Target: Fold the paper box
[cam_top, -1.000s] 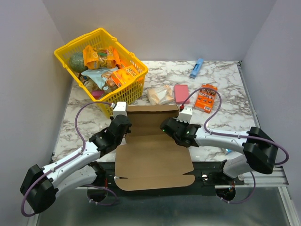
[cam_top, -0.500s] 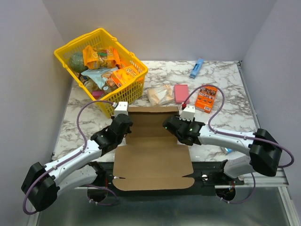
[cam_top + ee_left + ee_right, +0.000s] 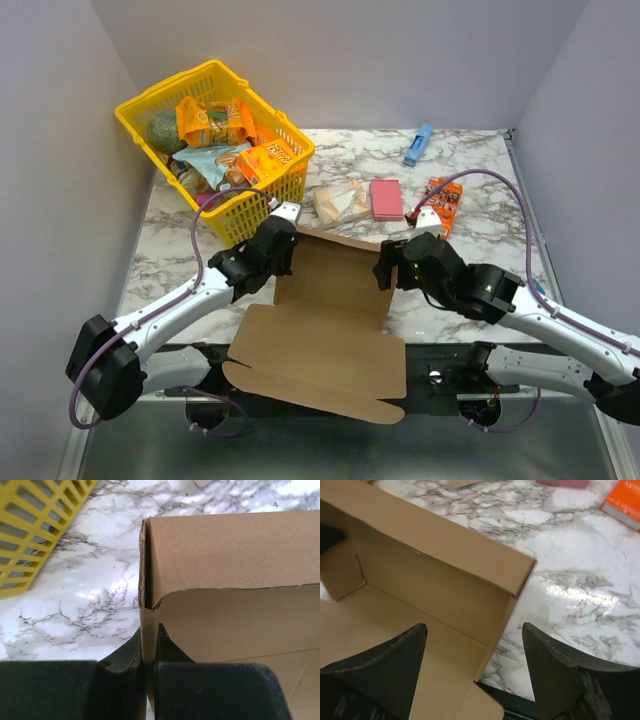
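Observation:
The paper box (image 3: 330, 305) is brown cardboard, half folded in the middle of the table. Its back and side walls stand up and its lid flap lies flat, hanging over the near edge. My left gripper (image 3: 283, 243) is shut on the box's left wall near the back left corner. In the left wrist view the left gripper (image 3: 148, 645) pinches that wall's edge between black fingers (image 3: 170, 650), with the paper box (image 3: 230, 545) filling the right side. My right gripper (image 3: 386, 268) stands open at the right wall. In the right wrist view the right gripper (image 3: 474, 626) straddles the paper box (image 3: 420, 570) at that wall without touching it.
A yellow basket (image 3: 160, 88) full of groceries stands at the back left, close to the left gripper. A wrapped bread bag (image 3: 338, 203), a pink pad (image 3: 386, 198) and an orange snack box (image 3: 438, 205) lie behind the box. A blue item (image 3: 418, 145) is far back.
My right gripper has opened, let go of the box's right wall and drawn back to the right. The left gripper moved slightly to the right, and the box turned slightly with its walls more upright.

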`<control>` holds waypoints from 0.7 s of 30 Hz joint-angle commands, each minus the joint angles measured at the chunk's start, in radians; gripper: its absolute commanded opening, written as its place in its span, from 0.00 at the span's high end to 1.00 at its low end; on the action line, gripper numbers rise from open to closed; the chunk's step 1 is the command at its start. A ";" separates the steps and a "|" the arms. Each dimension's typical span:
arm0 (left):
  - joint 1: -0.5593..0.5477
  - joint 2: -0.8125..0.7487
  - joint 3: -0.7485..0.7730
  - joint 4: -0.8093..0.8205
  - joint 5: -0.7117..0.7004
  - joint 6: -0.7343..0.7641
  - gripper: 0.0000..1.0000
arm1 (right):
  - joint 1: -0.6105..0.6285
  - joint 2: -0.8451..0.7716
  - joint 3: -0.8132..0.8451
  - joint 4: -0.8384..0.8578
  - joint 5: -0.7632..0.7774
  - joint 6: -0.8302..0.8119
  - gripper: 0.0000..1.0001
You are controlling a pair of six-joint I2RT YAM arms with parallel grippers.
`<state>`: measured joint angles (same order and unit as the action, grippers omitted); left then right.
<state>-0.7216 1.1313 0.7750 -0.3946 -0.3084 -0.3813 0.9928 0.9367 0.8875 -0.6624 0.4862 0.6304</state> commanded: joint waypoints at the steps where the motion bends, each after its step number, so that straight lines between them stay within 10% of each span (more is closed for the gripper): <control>1: 0.011 0.060 0.078 -0.087 0.185 0.093 1.00 | -0.003 0.053 0.125 -0.029 -0.142 -0.244 0.15; 13: 0.016 0.148 0.158 -0.130 0.307 0.163 1.00 | -0.005 0.261 0.165 0.064 -0.144 -0.436 0.19; 21: 0.014 0.177 0.191 -0.136 0.345 0.167 1.00 | -0.005 0.266 0.074 0.138 -0.152 -0.446 0.49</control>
<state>-0.7124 1.2907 0.9215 -0.5190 -0.0307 -0.2234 0.9928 1.2045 1.0073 -0.5732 0.3588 0.2089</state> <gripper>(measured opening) 0.130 0.574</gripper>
